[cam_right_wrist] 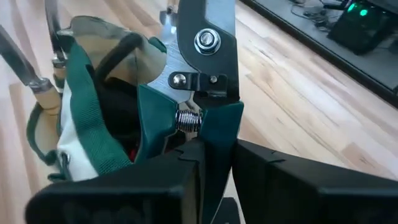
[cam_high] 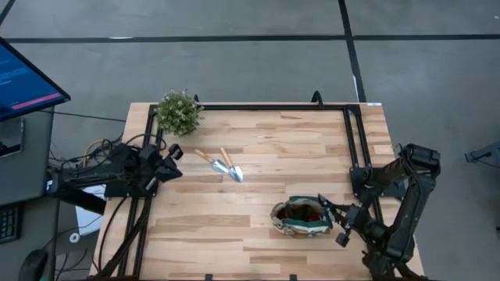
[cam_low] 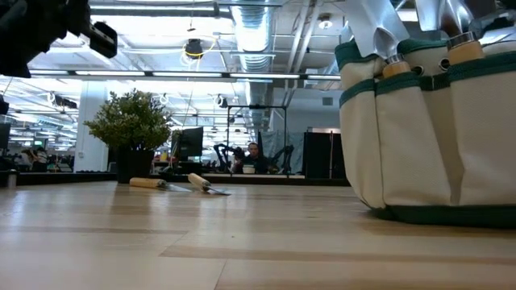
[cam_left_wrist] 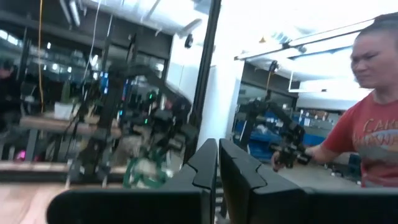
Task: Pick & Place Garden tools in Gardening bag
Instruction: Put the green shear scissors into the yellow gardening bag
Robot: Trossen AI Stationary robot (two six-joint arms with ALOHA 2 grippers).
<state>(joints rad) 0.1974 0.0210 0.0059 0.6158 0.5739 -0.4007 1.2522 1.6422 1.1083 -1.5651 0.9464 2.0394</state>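
Pruning shears (cam_right_wrist: 202, 93) in right tool (cam_right_wrist: 217, 168), seemingly beside gardening bag (cam_right_wrist: 81, 130).

Gardening bag (cam_low: 435, 121) cut off by low view's edge; its interior (cam_right_wrist: 118, 124) dark, contents perhaps gloves.

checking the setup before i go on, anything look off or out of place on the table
Nothing stands out. The gardening bag sits upright, two trowels lie flat mid-table, the potted plant stands at the far corner, and the right gripper holds pruning shears beside the bag.
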